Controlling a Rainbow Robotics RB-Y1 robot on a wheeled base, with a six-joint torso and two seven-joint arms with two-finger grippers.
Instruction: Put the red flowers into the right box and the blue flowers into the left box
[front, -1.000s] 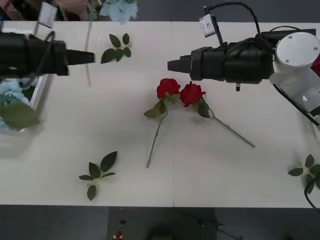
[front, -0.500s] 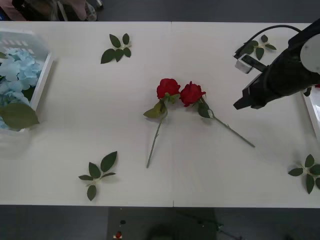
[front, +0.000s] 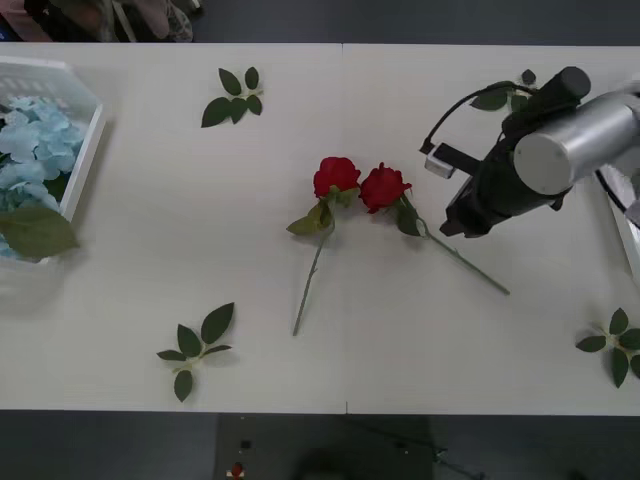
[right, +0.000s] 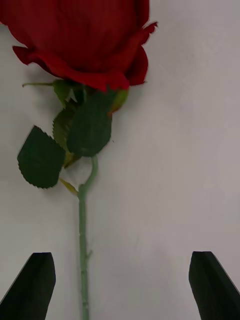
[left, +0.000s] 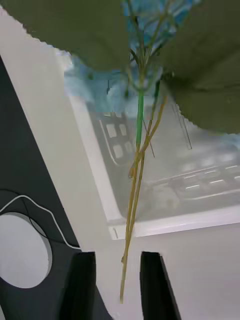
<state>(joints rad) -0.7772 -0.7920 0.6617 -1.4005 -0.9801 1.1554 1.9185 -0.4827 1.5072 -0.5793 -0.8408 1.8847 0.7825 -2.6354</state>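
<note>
Two red flowers lie mid-table, one bloom (front: 337, 177) to the left of the other (front: 383, 187). My right arm (front: 535, 160) hangs over the right rose's stem (front: 470, 268). In the right wrist view my right gripper (right: 122, 287) is open. Its black fingers (right: 30, 285) stand on either side of that stem (right: 82, 240), below the bloom (right: 80, 35). The blue flowers (front: 30, 140) lie in the left box (front: 85, 150). My left gripper (left: 120, 285) is above the left box (left: 175, 225). Its fingers are slightly apart, and thin stems (left: 132, 200) pass between them as they open to let go.
Loose green leaf sprigs lie at the back left (front: 232, 97), the front left (front: 195, 345), the front right (front: 615, 345) and behind my right arm (front: 500, 97). The right box's rim (front: 630, 235) shows at the right edge. Bare table surrounds the roses.
My right arm swung away to the right, then came back left and down over the right rose's stem. The left arm, which held a stem over the table, has left the front view.
</note>
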